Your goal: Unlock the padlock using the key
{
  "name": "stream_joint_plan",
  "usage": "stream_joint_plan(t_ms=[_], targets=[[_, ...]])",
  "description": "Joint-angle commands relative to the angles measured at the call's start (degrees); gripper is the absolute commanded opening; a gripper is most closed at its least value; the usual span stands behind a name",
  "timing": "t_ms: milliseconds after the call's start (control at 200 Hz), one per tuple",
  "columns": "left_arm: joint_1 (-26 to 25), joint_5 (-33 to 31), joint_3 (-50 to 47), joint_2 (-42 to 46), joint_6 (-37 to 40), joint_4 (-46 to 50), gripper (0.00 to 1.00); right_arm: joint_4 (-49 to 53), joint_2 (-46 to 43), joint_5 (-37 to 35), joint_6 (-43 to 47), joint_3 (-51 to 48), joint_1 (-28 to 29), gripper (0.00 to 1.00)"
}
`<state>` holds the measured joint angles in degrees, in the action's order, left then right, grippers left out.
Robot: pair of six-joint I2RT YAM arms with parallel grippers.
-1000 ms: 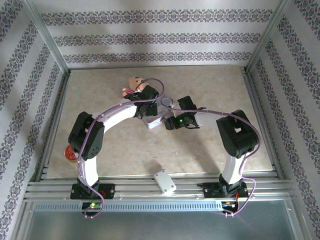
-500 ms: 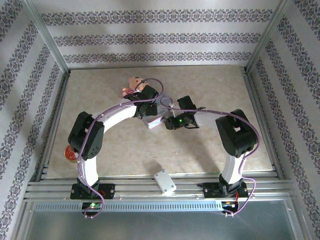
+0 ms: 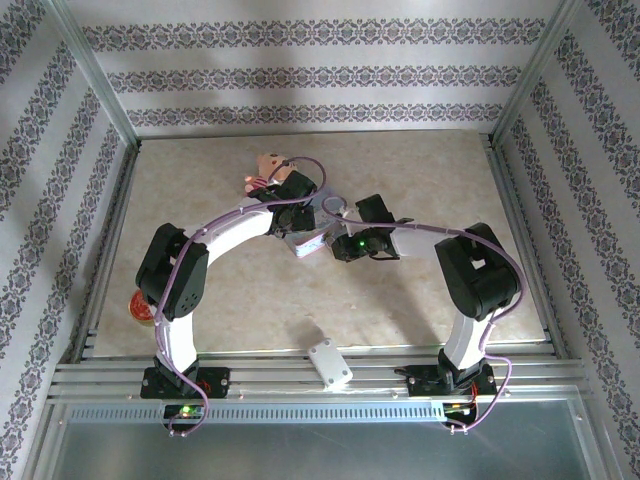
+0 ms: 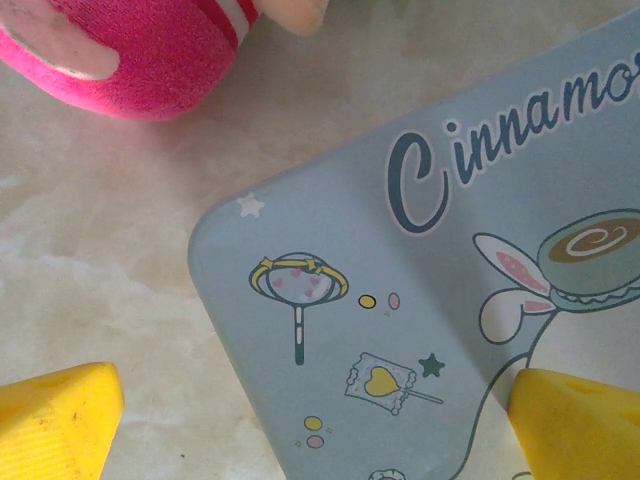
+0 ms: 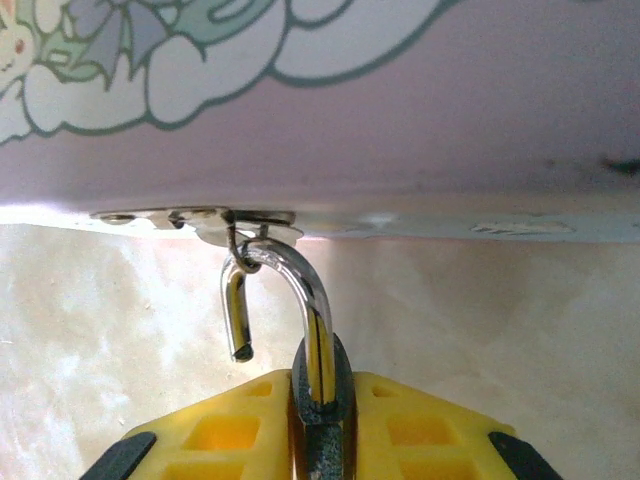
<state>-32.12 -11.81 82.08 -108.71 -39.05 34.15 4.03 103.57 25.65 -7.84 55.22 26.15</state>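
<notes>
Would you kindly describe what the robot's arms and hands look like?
The left arm and right arm have white links, black joints and a lilac cable alongside. A green light glows at the right wrist. The left hand and right hand have yellow fingers.

Enclosure: white wallpaper with horizontal bands of dark grey floral pattern on the back wall, left wall and right wall, framed by slanted silver aluminium corner posts. Work surface: beige marbled tabletop, evenly lit. Near edge: slotted silver aluminium rails, then a flat grey metal sheet.
</notes>
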Motion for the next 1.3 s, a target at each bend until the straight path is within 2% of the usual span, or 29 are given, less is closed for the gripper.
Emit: stream_joint_plan(t_ms=[0, 295, 555, 740, 964, 1294], targets=[[1.13, -0.93, -1.99, -1.8, -0.59, 3.06, 0.99, -2.36, -2.31, 1.5, -2.36, -1.46, 0.48, 0.17], [1.16, -1.08, -2.17, -1.91, -1.1, 3.04, 0.99, -5.16, -2.52, 2.3, -4.98, -3.28, 0.48, 0.12], [1.27, -1.78, -2.54, -2.11, -2.87, 3.93, 0.99, -7.08, -2.58, 1.16, -9.02, -4.31, 0.47, 0.0], [1.3, -3.19, -3.2, -2.04, -4.43, 4.78, 0.99, -10.64, -3.36, -0.27, -15.82, -6.2, 0.46, 0.0], [1.38, -2.87, -4.21, -2.19, -5.46, 4.52, 0.98, -20.3, -4.16, 1.07, -24.45, -10.29, 0.48, 0.0], [1.61, -2.34, -4.4, -2.05, -5.17, 4.08, 0.95, -22.49, -4.25, 0.71, -26.78, -10.77, 0.65, 0.0]])
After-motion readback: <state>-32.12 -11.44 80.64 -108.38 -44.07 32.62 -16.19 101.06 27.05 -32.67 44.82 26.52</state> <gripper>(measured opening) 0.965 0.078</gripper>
